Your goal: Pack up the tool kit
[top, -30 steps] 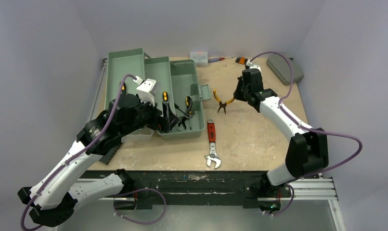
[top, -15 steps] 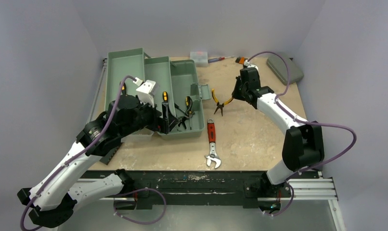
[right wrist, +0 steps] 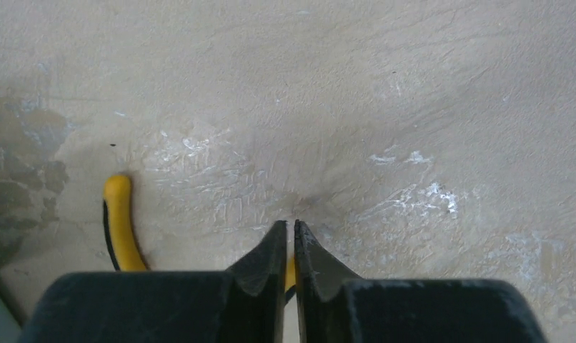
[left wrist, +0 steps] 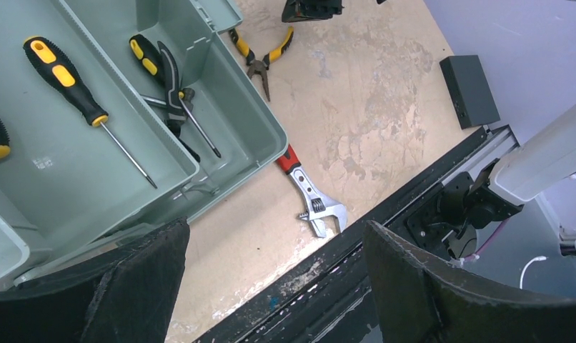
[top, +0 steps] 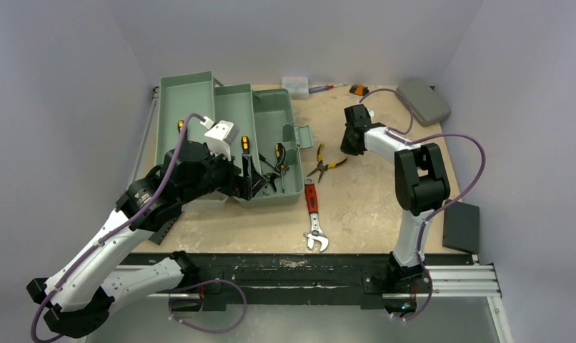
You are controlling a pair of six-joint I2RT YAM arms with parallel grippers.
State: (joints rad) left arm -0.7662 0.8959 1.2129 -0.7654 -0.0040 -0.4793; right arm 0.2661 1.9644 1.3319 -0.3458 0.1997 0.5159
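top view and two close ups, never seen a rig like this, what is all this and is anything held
Two robot arms are bolted at the table's near edge. The wide picture comes from a camera above and behind them; the other two come from cameras on each wrist. An open green toolbox with screwdrivers inside sits on the table; a wrench and yellow-handled pliers lie beside it. The jaws of the left arm stand open by the toolbox, holding nothing. Those of the right arm are shut and hold nothing, close to one pliers handle.
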